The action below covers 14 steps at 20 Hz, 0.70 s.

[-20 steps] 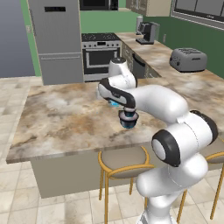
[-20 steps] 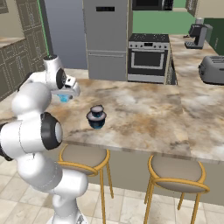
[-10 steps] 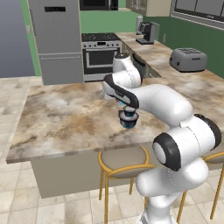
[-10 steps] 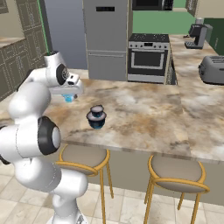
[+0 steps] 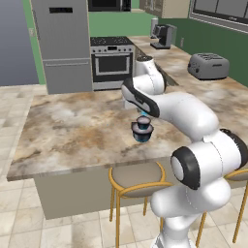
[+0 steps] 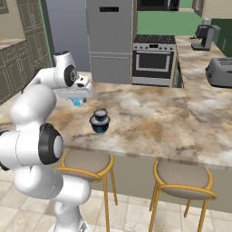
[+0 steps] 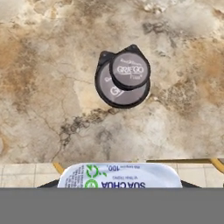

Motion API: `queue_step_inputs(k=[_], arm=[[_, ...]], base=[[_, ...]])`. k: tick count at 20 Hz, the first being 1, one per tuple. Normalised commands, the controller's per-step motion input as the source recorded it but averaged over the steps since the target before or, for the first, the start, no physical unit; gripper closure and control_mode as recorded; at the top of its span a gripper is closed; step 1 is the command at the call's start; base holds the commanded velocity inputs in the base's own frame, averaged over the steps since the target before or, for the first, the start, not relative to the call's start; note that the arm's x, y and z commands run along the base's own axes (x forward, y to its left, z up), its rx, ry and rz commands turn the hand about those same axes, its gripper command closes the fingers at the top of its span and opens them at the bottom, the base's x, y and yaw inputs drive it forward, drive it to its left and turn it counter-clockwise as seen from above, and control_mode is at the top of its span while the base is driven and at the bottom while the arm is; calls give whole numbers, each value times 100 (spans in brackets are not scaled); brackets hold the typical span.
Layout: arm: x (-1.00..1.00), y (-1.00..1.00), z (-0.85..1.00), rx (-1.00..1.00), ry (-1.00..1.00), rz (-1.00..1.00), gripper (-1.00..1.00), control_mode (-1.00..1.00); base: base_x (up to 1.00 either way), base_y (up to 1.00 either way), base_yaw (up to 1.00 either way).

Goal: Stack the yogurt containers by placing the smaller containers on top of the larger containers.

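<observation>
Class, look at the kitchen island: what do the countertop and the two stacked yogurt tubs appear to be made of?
Countertop: likely polished stone, marble or granite, judging by the mottled brown-grey veining. Large tub and smaller tub on it: probably glossy dark-blue plastic, with flat grey lids, perhaps foil, one printed with lettering.
</observation>
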Motion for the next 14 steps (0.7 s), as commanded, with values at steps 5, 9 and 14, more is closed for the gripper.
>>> queue_step_inputs(k=[5, 9, 14], arm=[[-3, -27, 0, 0, 0, 0, 100, -100], [-7, -31, 0, 0, -1, 0, 100, -100], [-1, -22, -10, 4, -4, 0, 100, -100]], base=[[0, 0, 0], [0, 0, 0], [0, 0, 0]])
